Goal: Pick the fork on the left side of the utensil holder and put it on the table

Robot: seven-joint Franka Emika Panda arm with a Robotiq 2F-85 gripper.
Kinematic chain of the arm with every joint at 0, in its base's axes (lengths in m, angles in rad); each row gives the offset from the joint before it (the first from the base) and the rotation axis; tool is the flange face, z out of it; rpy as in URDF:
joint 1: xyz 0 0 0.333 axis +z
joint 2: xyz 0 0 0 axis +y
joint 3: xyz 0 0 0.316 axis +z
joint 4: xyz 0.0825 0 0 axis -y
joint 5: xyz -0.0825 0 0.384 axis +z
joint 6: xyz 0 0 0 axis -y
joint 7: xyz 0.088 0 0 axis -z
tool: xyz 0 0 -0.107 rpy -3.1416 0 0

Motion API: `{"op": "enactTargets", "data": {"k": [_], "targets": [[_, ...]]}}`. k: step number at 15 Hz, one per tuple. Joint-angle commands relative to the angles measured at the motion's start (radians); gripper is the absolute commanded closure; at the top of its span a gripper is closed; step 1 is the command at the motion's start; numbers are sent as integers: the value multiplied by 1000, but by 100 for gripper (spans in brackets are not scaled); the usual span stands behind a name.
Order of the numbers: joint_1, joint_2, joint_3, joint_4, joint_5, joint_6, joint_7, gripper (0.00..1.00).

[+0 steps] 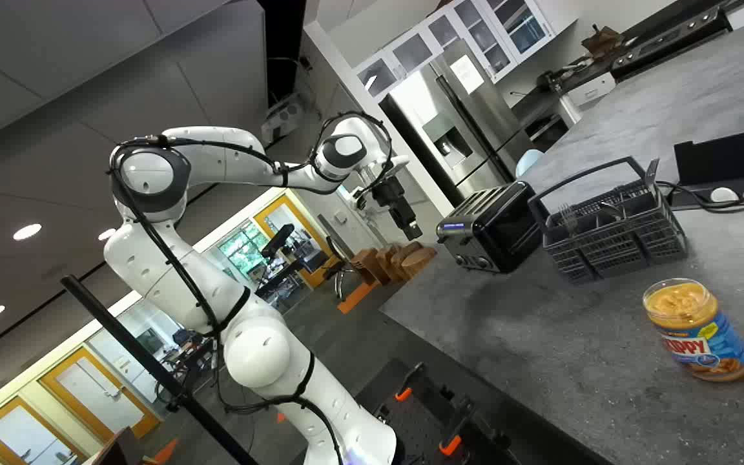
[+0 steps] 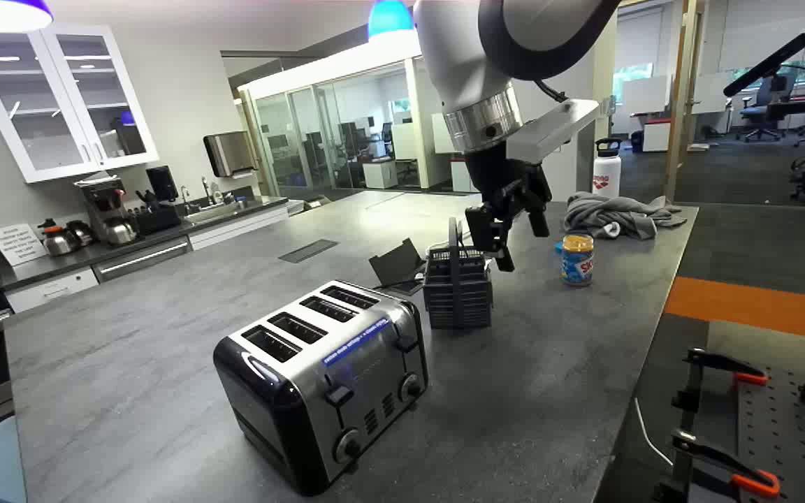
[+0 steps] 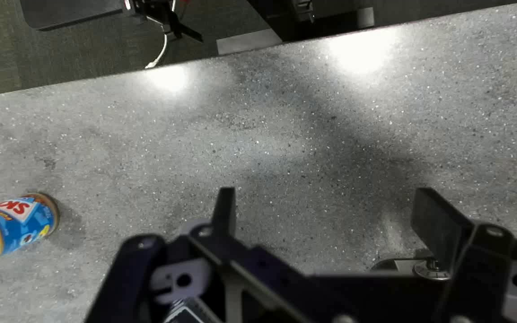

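Note:
The fork (image 1: 567,218) stands in the left end of the utensil holder with its tines up in an exterior view. The utensil holder (image 1: 620,244) is a dark grey slotted basket with an arched handle, also seen in an exterior view (image 2: 458,304). It stands on the grey mottled table (image 1: 495,329). My gripper (image 1: 412,231) hangs in the air above the table, apart from the holder; it also shows in an exterior view (image 2: 523,241). In the wrist view the jaws (image 3: 326,197) are wide apart with nothing between them. The fork is not visible there.
A four-slot toaster (image 2: 325,377) stands beside the holder. A peanut butter jar (image 1: 698,336) stands near it, at the left of the wrist view (image 3: 20,222). A black open stand (image 1: 730,161) with a cable and a grey towel (image 2: 619,215) lie farther off. The table edge (image 3: 258,48) crosses the wrist view.

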Motion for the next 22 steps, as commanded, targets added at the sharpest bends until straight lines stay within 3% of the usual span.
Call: {"op": "enactTargets", "data": {"k": [1,5,9,14,16,19,22], "targets": [[37,2,-36,1,-6,-2,5,0],[37,-6,-43,-2,-7,10,-8,0],[23,-55,-109,-17,-14,90,-83,0],[-34,-81,-211,-49,-167,324,-195,0],[-62,-61,-257,-55,-180,438,-231,0],[-91,3,-331,-51,-108,566,-324,0],[-107,75,-388,-36,8,615,-399,0]]}}
